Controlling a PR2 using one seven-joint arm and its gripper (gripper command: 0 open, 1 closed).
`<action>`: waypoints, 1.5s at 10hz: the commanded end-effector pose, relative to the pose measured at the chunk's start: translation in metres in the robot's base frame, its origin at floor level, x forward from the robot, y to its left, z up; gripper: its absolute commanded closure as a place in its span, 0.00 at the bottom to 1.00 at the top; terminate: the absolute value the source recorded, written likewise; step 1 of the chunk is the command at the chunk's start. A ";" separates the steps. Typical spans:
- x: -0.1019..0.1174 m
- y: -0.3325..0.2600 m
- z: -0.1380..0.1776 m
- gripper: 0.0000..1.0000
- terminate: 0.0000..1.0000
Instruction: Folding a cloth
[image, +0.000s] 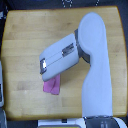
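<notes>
Half the cloth (51, 86) at most was showing, bunched small near the wooden table's (20, 40) front edge, so the fold looked well underway. The gripper (47, 74) sat right over it, fingers hidden, so honestly couldn't tell if it was gripping.

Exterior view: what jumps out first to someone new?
The big white-and-grey robot arm sweeping from the bottom right across the middle of the light wooden tabletop. Just below its tip, a small pink-magenta cloth lies bunched; the fingers are not discernible.
</notes>
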 end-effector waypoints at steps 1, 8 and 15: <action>0.008 -0.005 -0.003 1.00 0.00; 0.011 0.002 -0.002 0.00 0.00; 0.018 0.009 0.001 0.00 0.00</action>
